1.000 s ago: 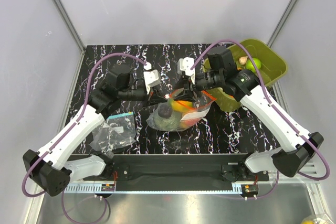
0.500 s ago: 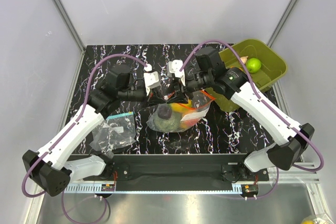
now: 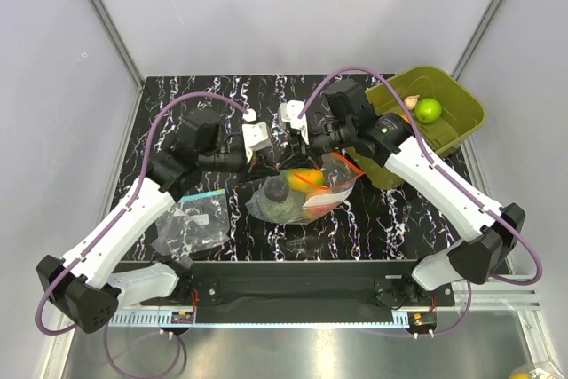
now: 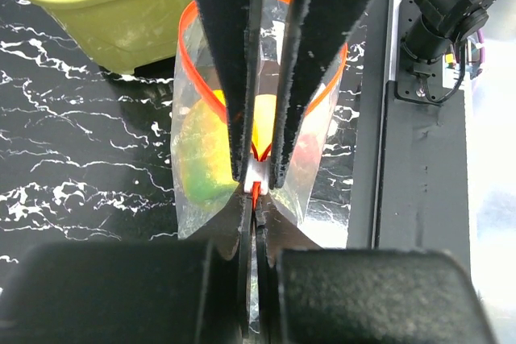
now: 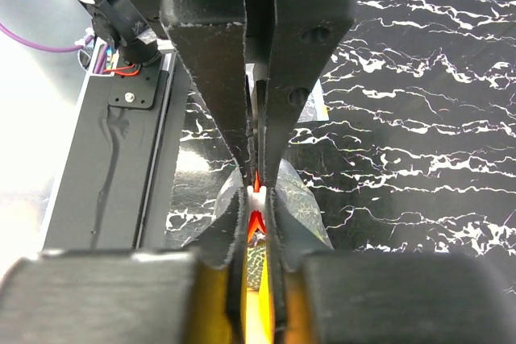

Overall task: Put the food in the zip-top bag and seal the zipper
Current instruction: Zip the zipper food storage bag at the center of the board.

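The zip-top bag [image 3: 333, 191] lies at the table's middle and holds food: a grey-green melon [image 3: 282, 204] and an orange-yellow fruit [image 3: 308, 178]. My left gripper [image 3: 275, 163] and right gripper [image 3: 295, 152] meet tip to tip at the bag's left end. Both are shut on the zipper [image 4: 187, 34] at its white slider [image 4: 255, 185]. In the left wrist view my left gripper [image 4: 255, 199] comes from below and the right gripper [image 4: 255, 176] from above. Beyond them the red-orange strip loops open. The right wrist view shows my right gripper [image 5: 256, 199] on the slider [image 5: 256, 196].
The olive-green tub [image 3: 466, 99] stands at the back right and holds a green apple [image 3: 429, 110] and other toy food. It also shows in the left wrist view [image 4: 121, 26]. A second clear bag [image 3: 197, 226] with a teal strip lies at the front left.
My right gripper has moved left along the zipper to meet the left gripper's tips. The left gripper has stayed in place, and the bag has barely shifted.
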You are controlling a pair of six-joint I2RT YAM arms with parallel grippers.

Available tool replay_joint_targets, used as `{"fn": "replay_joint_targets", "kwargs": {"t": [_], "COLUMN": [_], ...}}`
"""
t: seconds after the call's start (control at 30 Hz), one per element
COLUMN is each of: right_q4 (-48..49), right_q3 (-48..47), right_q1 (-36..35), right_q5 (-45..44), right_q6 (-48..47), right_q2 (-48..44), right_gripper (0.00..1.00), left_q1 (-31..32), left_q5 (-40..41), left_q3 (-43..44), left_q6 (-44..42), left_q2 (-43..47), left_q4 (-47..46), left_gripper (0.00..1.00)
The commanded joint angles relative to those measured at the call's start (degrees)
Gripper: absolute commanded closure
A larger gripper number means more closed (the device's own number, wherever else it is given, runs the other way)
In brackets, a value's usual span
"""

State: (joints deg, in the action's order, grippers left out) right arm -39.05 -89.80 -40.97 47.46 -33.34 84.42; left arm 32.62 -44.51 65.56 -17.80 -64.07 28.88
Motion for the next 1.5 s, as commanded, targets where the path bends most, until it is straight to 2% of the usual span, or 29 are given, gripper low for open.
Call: {"fn": "replay_joint_targets", "kwargs": {"t": [0.0,0.03,0.17,0.27,0.33,0.47,0.57,0.8,0.9,1.03,1.23,1.33,1.4,1.47], "right_q4": [0.47,0.20,0.64,0.90,0.03,0.20,0.46,-1.11,-2.17,-3.49,-3.32,-1.65,-0.42,-0.42], "right_q3": [-2.66,-2.57,-1.26,0.41,1.03,3.05,5.42,11.83,16.74,22.20,25.90,25.29,24.85,25.20], "right_q1": [-0.78,-0.69,-0.78,-0.78,-0.60,0.80,3.70,8.45,9.85,10.38,10.39,10.47,10.47,10.47], "right_q5": [-0.44,-0.88,-2.45,-3.51,-3.69,-4.04,-2.29,-4.22,-4.92,-7.47,-11.42,-16.84,-20.46,-19.26], "right_q6": [0.12,-0.58,-0.85,-0.93,-1.02,0.90,2.84,5.56,7.32,9.26,11.54,16.62,23.72,26.38], "right_q2": [0.65,0.57,-0.57,-1.45,-1.72,-2.68,-4.17,-11.11,-15.06,-21.57,-27.91,-27.65,-27.29,-27.12], "right_gripper": [0.93,1.00,1.00,1.00,1.00,1.00,1.00,1.00,1.00,1.00,1.00,1.00,1.00,1.00], "left_q1": [0.25,0.16,0.16,-0.45,-2.20,-4.67,-6.16,-11.43,-13.36,-14.25,-14.25,-13.99,-12.68,-9.79], "left_q5": [-1.46,-1.19,1.35,3.90,4.78,6.89,10.93,29.88,34.56,33.62,23.79,17.28,14.90,14.72], "left_q3": [2.38,2.47,0.98,-2.70,-4.47,-5.27,-5.27,-4.56,-3.86,-2.90,-1.23,-0.17,0.88,4.39], "left_q6": [-0.74,-0.74,0.05,2.59,5.40,7.08,8.04,12.52,14.72,15.52,15.43,17.18,19.28,19.47], "left_q2": [1.93,2.02,3.60,6.75,8.26,9.05,9.32,8.62,7.65,5.63,3.09,0.37,-2.09,-7.36], "left_q4": [-3.04,-3.04,-4.36,-9.18,-13.32,-14.12,-14.12,-11.66,-10.43,-10.16,-13.06,-15.78,-17.98,-18.25], "left_gripper": [1.00,1.00,1.00,1.00,1.00,1.00,1.00,1.00,1.00,1.00,1.00,1.00,1.00,1.00]}}
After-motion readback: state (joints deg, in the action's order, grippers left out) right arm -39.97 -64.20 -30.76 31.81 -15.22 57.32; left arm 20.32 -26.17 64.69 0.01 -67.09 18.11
